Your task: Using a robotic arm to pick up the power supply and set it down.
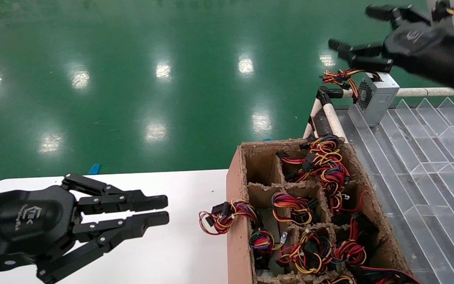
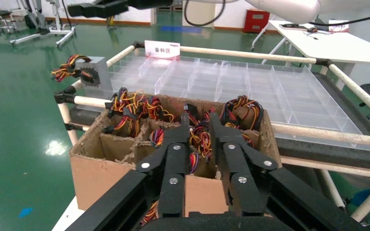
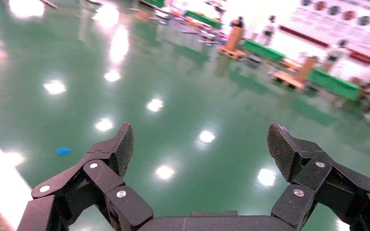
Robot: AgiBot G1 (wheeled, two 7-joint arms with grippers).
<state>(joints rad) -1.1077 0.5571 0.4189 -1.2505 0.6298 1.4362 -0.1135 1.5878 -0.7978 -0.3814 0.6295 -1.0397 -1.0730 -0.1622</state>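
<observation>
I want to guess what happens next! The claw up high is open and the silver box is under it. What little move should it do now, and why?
Probably lift away. The power supply already stands alone on the clear tray's corner, and the right gripper hangs open above it, holding nothing. The left gripper just waits over the white table.

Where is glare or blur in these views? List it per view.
Head view: ceiling lights glare as white patches on the green floor. Left wrist view: sharp; power supply readable. Right wrist view: background blurred, floor glare between the open right gripper fingers.
</observation>
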